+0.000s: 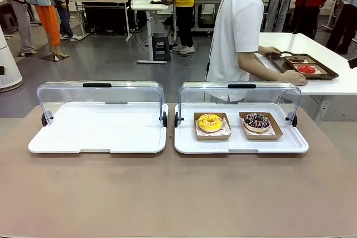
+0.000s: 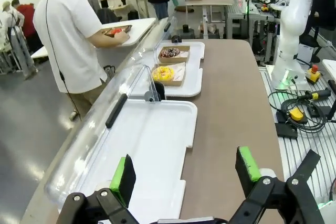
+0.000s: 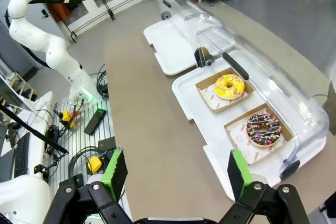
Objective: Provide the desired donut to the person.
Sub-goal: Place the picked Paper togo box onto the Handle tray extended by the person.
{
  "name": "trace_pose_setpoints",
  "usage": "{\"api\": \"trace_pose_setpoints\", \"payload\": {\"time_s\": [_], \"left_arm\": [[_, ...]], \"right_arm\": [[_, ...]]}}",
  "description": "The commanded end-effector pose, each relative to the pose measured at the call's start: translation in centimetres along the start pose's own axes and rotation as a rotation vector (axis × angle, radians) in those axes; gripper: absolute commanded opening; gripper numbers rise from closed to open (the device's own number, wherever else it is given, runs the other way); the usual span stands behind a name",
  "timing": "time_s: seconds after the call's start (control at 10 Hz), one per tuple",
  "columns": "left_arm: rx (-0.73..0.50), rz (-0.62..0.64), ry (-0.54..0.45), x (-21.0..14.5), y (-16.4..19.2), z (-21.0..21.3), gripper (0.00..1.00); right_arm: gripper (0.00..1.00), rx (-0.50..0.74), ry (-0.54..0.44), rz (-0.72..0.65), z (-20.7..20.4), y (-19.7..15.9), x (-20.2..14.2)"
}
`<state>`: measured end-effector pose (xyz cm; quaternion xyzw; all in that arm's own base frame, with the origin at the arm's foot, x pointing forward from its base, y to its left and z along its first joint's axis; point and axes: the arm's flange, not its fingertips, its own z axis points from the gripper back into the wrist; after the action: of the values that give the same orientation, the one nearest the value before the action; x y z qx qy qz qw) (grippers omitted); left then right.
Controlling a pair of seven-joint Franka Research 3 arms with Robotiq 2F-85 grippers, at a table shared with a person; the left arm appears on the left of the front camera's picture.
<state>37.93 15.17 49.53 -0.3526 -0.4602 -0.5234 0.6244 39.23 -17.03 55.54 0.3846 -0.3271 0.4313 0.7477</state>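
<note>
The left gripper (image 2: 185, 179) rises from the bottom edge of its wrist view with its jaws spread wide and nothing between the green pads (image 2: 122, 177). It hangs above the near edge of an empty white tray (image 2: 157, 145) and the brown table (image 2: 231, 108). The right gripper (image 3: 176, 174) stands the same way at the bottom of its own view, jaws wide apart and empty, over bare table just beside the second white tray (image 3: 191, 100).

In the front view, the two trays lie side by side in the middle of the frame, each with its clear lid (image 1: 240, 94) tipped up at the back. The right tray holds two cardboard boxes: the yellow donut (image 1: 210, 122) in the left box, the chocolate donut (image 1: 256, 121) with sprinkles in the right one, near each other but apart.

The front view shows the person (image 1: 237, 32) in a white shirt at upper right, turned sideways, both hands on a dark tray (image 1: 330, 74) on a white table behind. The left wrist view shows the same person at upper left and the base of the other arm (image 2: 291, 40) at right. The right wrist view shows the far arm (image 3: 47, 40) at upper left, and cables at the left edge.
</note>
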Motion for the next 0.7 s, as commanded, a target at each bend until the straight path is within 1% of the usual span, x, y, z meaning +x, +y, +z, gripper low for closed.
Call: {"api": "trace_pose_setpoints", "payload": {"time_s": [0.0, 0.6], "left_arm": [[-0.003, 0.02, 0.013, -0.03, -0.19, -0.02, 1.0], [-0.003, 0.02, 0.013, -0.03, -0.19, -0.02, 1.0]], "right_arm": [[1.0, 0.004, -0.009, -0.003, -0.12, 0.04, 0.09], [1.0, 0.004, -0.009, -0.003, -0.12, 0.04, 0.09]]}}
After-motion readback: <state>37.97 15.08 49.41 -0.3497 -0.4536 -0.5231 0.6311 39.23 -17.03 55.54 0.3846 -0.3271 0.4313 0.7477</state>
